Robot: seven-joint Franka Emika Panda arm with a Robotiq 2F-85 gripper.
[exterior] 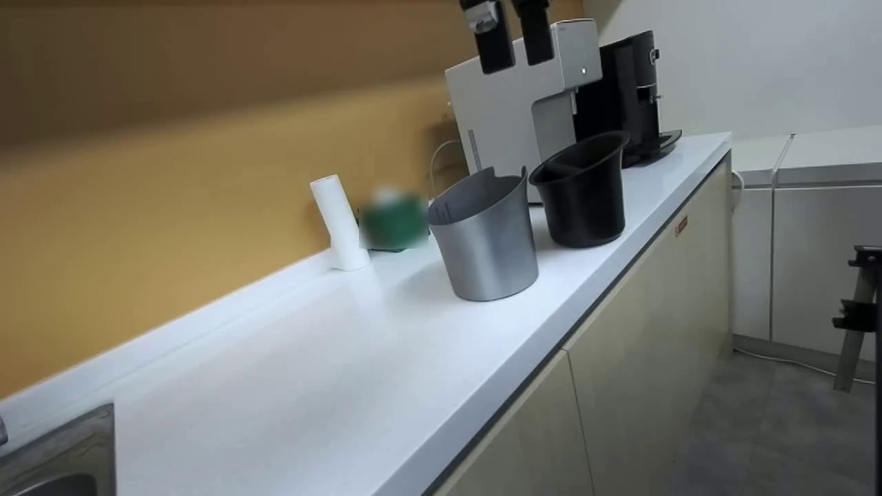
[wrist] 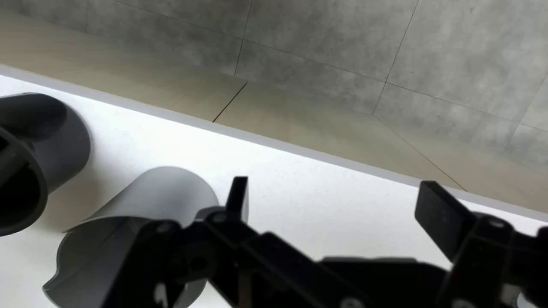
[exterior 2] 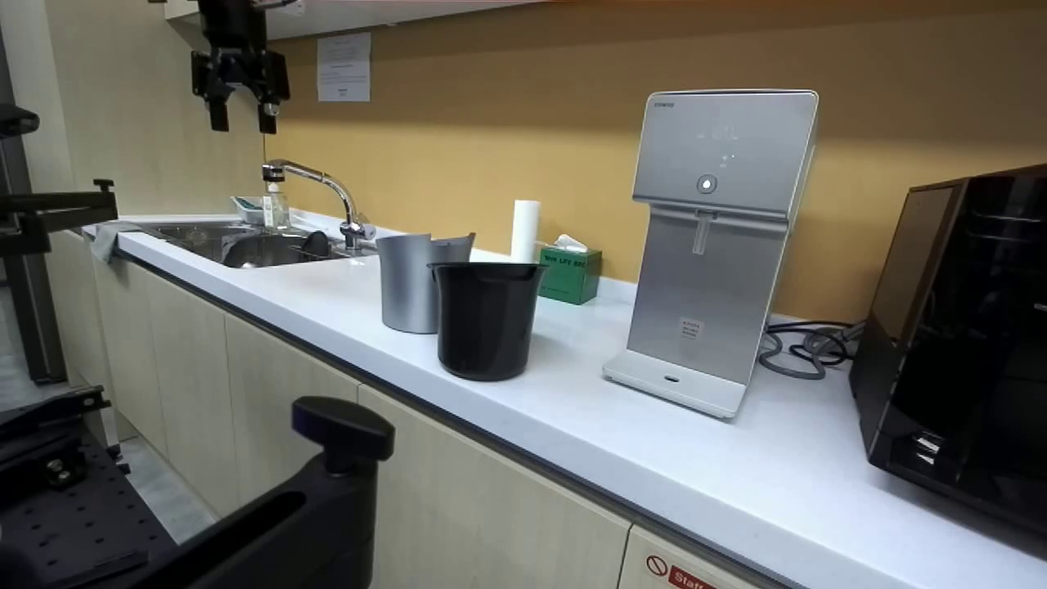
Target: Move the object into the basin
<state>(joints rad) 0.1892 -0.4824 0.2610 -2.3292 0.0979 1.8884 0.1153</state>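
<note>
The matte black tapered pot [exterior: 586,207] stands upright on the white counter, beside the grey metal pot. It also shows in an exterior view [exterior 2: 484,327] and at the left edge of the wrist view [wrist: 64,145]. The basin is a metal sink [exterior 2: 274,252] at the far end of the counter; only its corner [exterior: 89,430] shows in an exterior view. My gripper [exterior 2: 243,123] is open and empty, high above the counter; it also shows at the top of an exterior view [exterior: 520,58]. In the wrist view, bare counter shows between its fingers [wrist: 333,188].
The grey metal pot [exterior 2: 405,282] stands between the black pot and the sink. A faucet [exterior 2: 327,182] rises behind the sink. A paper roll [exterior 2: 525,231], green tissue box [exterior 2: 571,276] and water dispenser [exterior 2: 712,270] stand along the wall. A black coffee machine [exterior: 623,96] is farther along.
</note>
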